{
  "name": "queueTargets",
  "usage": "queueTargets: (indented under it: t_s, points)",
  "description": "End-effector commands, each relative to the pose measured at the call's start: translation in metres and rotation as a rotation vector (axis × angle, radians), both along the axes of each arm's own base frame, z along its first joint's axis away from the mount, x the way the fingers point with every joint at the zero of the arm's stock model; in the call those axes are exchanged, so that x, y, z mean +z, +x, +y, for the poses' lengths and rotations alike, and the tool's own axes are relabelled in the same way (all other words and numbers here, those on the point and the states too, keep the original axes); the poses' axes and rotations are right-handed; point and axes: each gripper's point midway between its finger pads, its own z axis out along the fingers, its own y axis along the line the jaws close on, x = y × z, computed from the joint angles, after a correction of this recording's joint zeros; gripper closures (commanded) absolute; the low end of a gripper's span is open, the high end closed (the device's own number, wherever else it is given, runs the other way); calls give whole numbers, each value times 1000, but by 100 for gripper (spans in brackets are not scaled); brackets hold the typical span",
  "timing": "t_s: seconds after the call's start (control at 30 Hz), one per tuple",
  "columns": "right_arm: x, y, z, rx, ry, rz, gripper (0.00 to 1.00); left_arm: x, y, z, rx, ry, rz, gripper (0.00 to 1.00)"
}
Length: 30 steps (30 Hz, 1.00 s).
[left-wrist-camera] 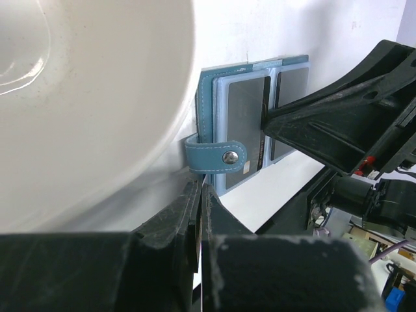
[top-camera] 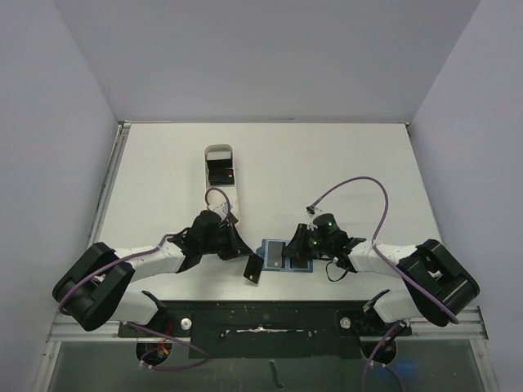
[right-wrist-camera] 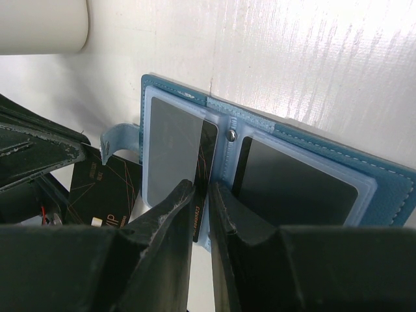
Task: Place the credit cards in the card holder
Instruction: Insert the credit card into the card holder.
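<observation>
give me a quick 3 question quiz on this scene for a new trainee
1. True or false: the card holder is folded shut.
2. Where are the credit cards that are not yet picked up?
A) in the white tray
B) on top of the right arm's base
C) tucked under the card holder
3. Fill in: the ____ gripper is closed on an edge of the card holder.

Key: 1 false, it lies open with both panels showing; 2 A; 3 right, the right gripper.
</observation>
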Motion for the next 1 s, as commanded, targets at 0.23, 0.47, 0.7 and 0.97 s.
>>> queueTargets:
  t_s: [0.23, 0.47, 0.7, 0.97]
  points:
    - [6, 6, 8, 11, 7, -36, 83, 14, 4, -16, -30, -74, -40, 100]
    - [5, 6, 11, 19, 11, -28, 83, 32, 2, -25, -48, -156, -52, 100]
    - [11, 8, 9, 13, 5, -40, 75, 44, 4, -27, -44, -173, -73, 100]
    - [30, 9, 11, 15, 32, -76, 64, 59, 2, -36, -66, -232, -108, 100]
